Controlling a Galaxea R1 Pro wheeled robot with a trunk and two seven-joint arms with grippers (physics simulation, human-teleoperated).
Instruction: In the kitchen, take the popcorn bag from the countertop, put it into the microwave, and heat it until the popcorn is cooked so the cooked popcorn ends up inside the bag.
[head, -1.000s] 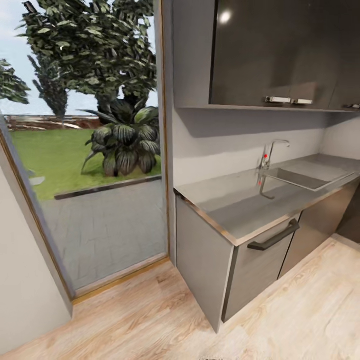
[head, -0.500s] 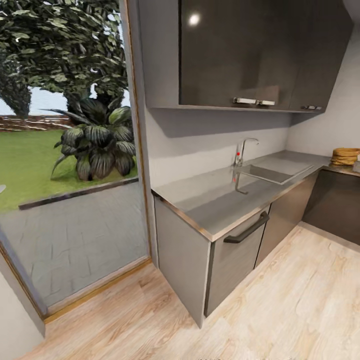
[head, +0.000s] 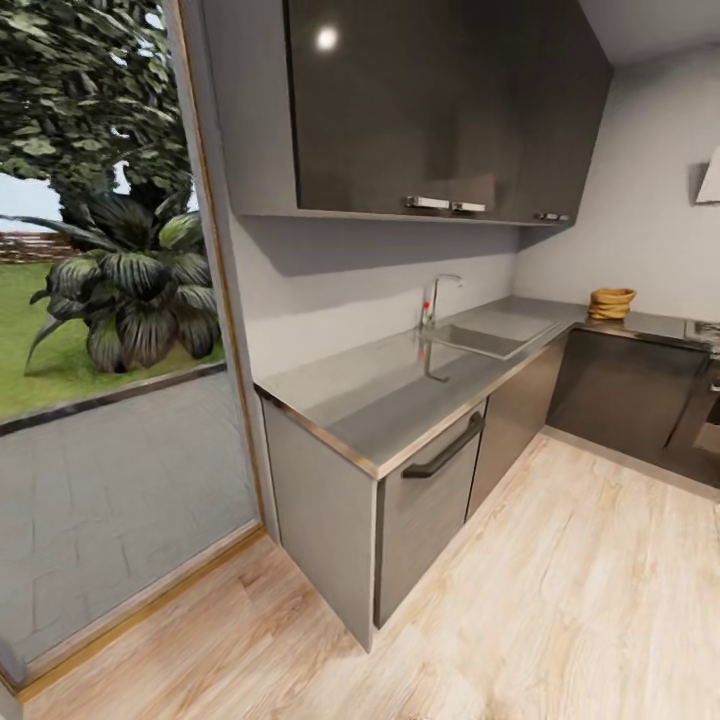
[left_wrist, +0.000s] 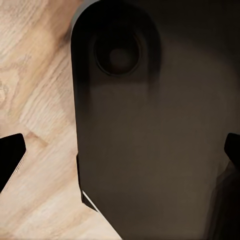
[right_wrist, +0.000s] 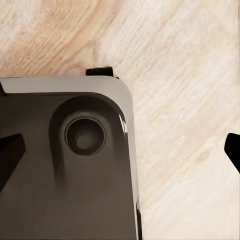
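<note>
The popcorn bag (head: 611, 303), a squat tan-orange sack with a rolled rim, sits on the far right stretch of the pale grey countertop (head: 370, 405), past the corner beyond the sink. The popcorn and the microwave are out of view. In the left wrist view my left gripper (left_wrist: 120, 157) hangs open over my own dark base, its fingertips (left_wrist: 10, 160) far apart at the picture's edges. My right gripper (right_wrist: 120, 155) is open too, above the base's corner and the wooden floor, nothing between its fingers.
A steel sink (head: 480, 340) with a tap (head: 435, 295) is set in the worktop. Dark wall cabinets (head: 430, 100) hang above. A gas hob's edge (head: 703, 330) and a white hood (head: 708, 180) show at far right. A glass door (head: 100, 350) to the garden is at left; wooden floor (head: 560, 600) lies ahead.
The head view has swung to the right: the garden door slid left, and the corner counter with the popcorn bag, the hob edge and the hood came into the picture.
</note>
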